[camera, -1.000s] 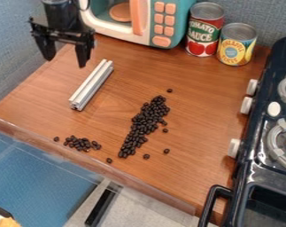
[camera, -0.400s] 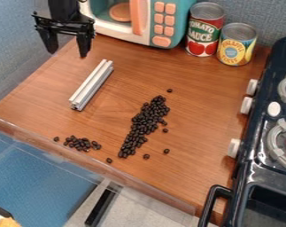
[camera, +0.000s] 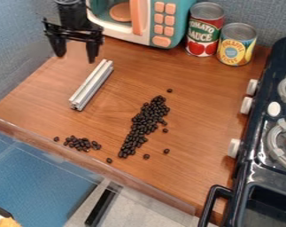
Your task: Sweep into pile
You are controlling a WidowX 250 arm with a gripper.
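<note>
Gripper [camera: 76, 58] shifted right and slightly nearer; metal bar [camera: 91, 85] and beans unmoved.
Its fingers are spread with nothing between them, above the counter's [camera: 198, 111] far left, close to the bar's far end. The shift seems to line it up to grasp the bar as a sweeping tool, so sweeping is yet to start. The long bean strip [camera: 144, 126] lies mid-counter, the small bean cluster [camera: 81, 143] near left, with strays to gather too.
</note>
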